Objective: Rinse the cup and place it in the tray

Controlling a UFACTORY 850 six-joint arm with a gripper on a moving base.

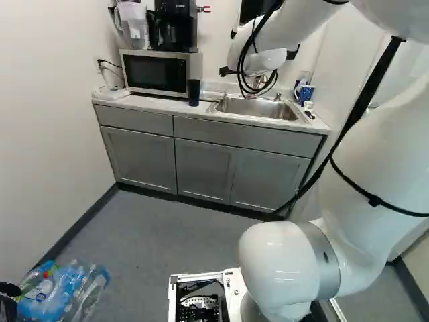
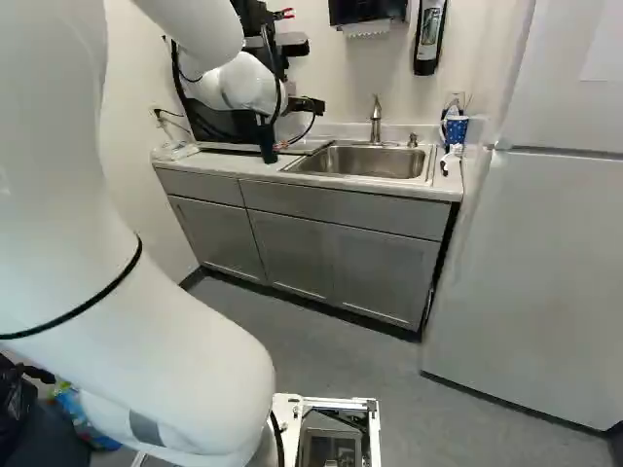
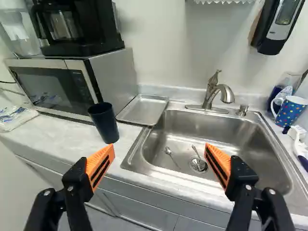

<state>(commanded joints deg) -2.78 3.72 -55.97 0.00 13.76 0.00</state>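
Note:
The gripper [image 1: 257, 85] is partly hidden by its wrist and cables in the left base view, in front of the sink. In the wrist view the gripper [image 3: 160, 161] stands wide open, with nothing between its orange pads. A dark blue cup [image 3: 104, 122] stands upright on the counter, ahead of the gripper and toward its microwave-side finger. Behind the cup and beside the sink lies a shallow metal tray [image 3: 143, 110], with nothing on it. The steel sink [image 2: 368, 162] has its faucet [image 3: 211, 92] at the back; two spoons lie near the drain.
A microwave [image 1: 155, 72] carrying a coffee maker [image 1: 175, 25] stands behind the cup. Past the sink's far side are a dotted mug [image 3: 290, 111] and a brush [image 3: 299, 147]. A soap dispenser [image 2: 429, 37] hangs on the wall, and a fridge [image 2: 531, 282] stands beside the counter.

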